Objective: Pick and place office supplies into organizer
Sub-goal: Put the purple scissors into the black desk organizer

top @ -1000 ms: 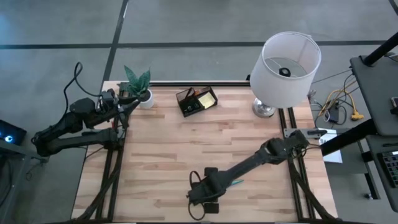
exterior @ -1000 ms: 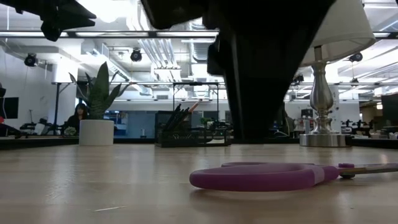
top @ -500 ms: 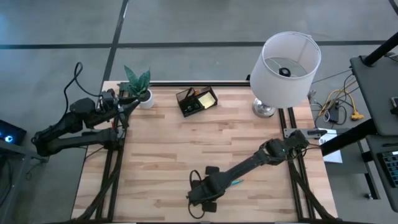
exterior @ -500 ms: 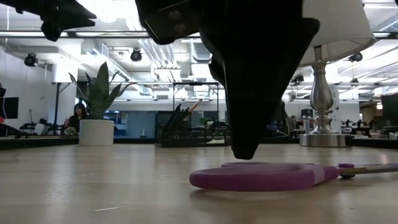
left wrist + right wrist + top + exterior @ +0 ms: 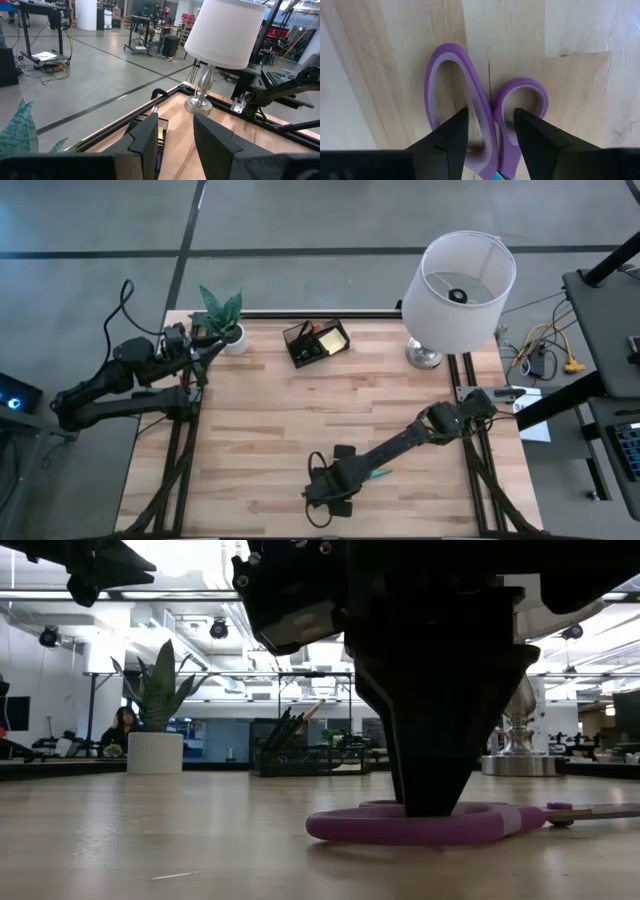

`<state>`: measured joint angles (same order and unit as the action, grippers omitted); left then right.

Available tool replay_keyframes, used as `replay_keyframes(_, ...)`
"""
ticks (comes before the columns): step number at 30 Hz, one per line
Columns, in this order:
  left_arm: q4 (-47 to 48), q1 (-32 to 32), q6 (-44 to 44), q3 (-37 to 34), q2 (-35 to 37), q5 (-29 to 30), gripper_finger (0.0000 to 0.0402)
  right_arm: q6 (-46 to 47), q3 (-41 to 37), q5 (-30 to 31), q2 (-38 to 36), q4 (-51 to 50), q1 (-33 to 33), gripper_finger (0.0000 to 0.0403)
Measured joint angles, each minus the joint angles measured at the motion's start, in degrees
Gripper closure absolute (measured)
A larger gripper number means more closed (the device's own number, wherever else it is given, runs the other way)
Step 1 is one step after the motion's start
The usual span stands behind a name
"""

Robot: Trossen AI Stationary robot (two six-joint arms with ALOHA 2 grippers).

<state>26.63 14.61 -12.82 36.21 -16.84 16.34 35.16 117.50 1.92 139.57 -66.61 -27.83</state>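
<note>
Pens and a yellow sticky-note pad (image 5: pixel 331 338) are seen already lodged in the small black compartmented organizer (image 5: pixel 316 341) at the far table edge, while purple-handled scissors (image 5: pixel 485 125), flat on the wood, are straddled by the right gripper (image 5: pixel 490 131), fingers apart, ungrasped.

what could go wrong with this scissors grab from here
The right gripper is open and straddles the scissors where the two purple handle loops meet. They lie flat on the table, so the fingertips may scrape wood or close on one loop only, letting them swing. The organizer is far across the table, between the plant and the lamp, a long carry.
</note>
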Motion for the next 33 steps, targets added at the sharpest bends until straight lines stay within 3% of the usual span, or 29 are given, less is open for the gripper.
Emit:
replay_keyframes(5, 0.0, 0.0, 0.0, 0.0, 0.0, 0.0, 0.0295, -2.2, -0.2, -0.7, 0.0, 0.8, 0.8, 0.0268)
replay_keyframes(13, 0.0, 0.0, 0.0, 0.0, 0.0, 0.0, 0.0295, -2.4, -1.0, -1.3, -0.2, 1.5, 1.7, 0.0345)
replay_keyframes(22, 0.0, 0.0, 0.0, 0.0, 0.0, 0.0, 0.0295, 2.6, -0.9, -0.8, -0.3, 1.4, 3.1, 0.0347)
replay_keyframes(33, 0.0, 0.0, 0.2, 0.0, 0.0, 0.0, 0.0295, 27.9, 0.2, 19.5, -3.8, 1.6, 9.6, 0.0352)
